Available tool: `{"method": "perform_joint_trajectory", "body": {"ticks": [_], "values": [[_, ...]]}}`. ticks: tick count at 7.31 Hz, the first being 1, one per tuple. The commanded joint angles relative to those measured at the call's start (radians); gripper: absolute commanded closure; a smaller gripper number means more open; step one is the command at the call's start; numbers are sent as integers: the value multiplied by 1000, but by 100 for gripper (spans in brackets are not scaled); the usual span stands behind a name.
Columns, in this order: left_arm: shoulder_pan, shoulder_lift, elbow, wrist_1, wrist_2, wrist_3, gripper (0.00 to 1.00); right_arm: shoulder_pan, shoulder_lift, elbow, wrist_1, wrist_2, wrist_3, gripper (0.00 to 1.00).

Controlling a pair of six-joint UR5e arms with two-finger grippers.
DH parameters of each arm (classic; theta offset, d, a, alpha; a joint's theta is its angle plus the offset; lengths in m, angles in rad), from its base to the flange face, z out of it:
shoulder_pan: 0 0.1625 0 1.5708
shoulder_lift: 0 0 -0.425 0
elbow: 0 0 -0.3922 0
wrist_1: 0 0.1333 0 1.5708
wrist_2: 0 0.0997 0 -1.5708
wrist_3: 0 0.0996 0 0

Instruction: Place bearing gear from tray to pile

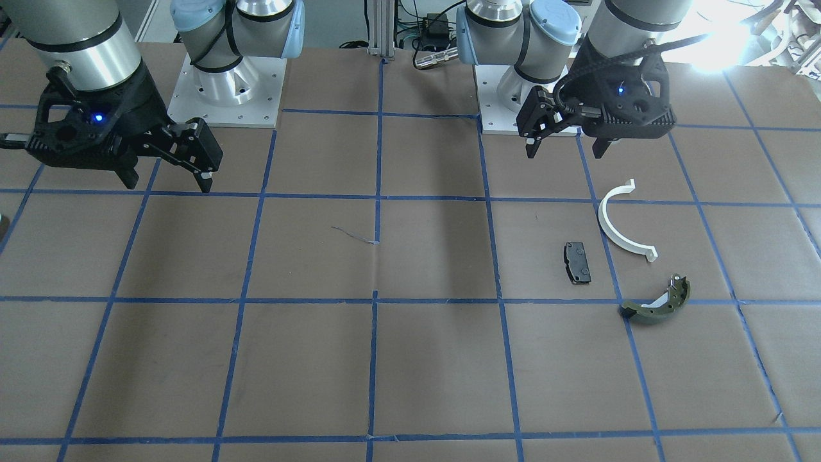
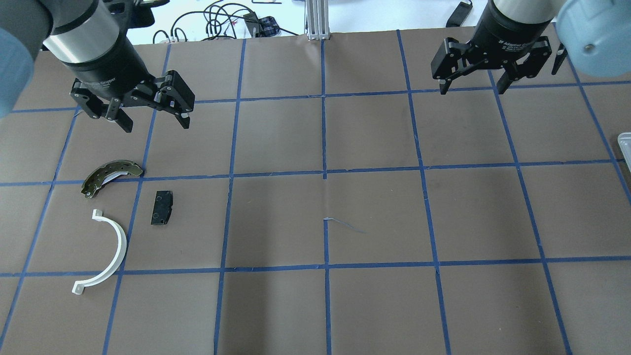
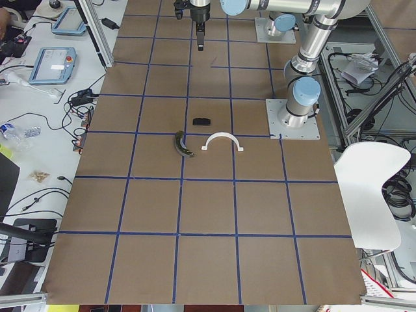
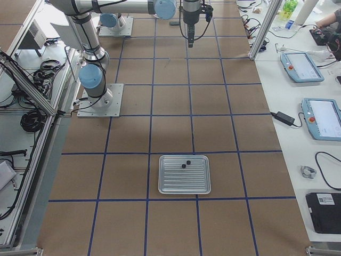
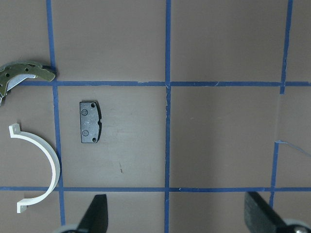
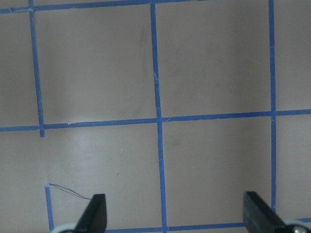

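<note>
Both claws hang empty over the table with fingers spread wide. The right gripper (image 2: 472,88) is in the upper right of the overhead view, the left gripper (image 2: 156,122) in its upper left. The pile lies below the left one: olive brake shoe (image 2: 109,176), black brake pad (image 2: 161,207) and white half-ring (image 2: 116,244), each apart from the others.

The pick hasn't begun, I'd say. The right arm looks better placed for the tray. It should drop square over one small part, straddle it and close gently, since a piece that small on ribbed metal may roll.

Only the right-side view shows the whole metal tray (image 4: 169,184), in its lower middle. Two small dark parts (image 4: 188,161) sit near its top edge, but I cannot tell which is the bearing gear. The overhead view catches just a corner at its right edge.
</note>
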Motion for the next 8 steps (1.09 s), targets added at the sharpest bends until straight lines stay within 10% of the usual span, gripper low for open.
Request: {"method": "perform_joint_trajectory", "body": {"ticks": [1, 8], "values": [[0, 0, 0, 0, 0, 0, 0, -1, 0, 0, 0, 3, -1, 0], [0, 0, 0, 0, 2, 0, 0, -9, 2, 2, 5, 2, -56, 0]]}}
